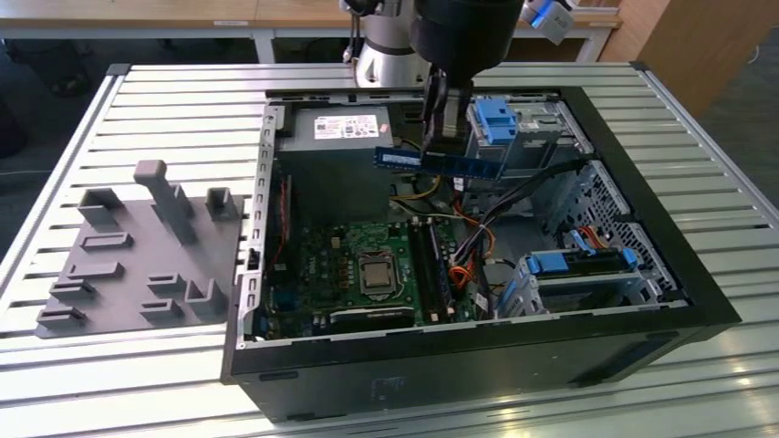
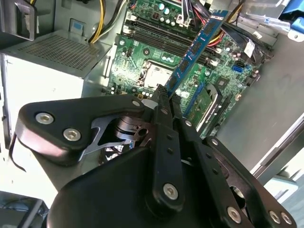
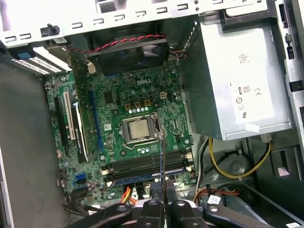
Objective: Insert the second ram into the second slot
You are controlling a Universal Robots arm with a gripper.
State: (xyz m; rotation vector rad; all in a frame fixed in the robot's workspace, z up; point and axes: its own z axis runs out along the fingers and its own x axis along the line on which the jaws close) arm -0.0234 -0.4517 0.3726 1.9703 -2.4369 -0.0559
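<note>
gripper: gripper closed tight on the ram, pinching its flat faces near mid-length.
ram: held level in the air over the open case, well above the board; in no slot yet.
risk, slip: a thin stick in a narrow pinch could twist or slide if pressed off-centre.
risk, aim: the slots lie close together, so a small offset would hit the wrong row or the board.
risk, snag: cables run just beside the slots.
count, ram: one held; one slot row looks blue, maybe a stick already seated.
count, slots: several parallel rows, exact number unclear.
count, others: two blue latches, one psu, one cpu socket, one grey rack.
</note>
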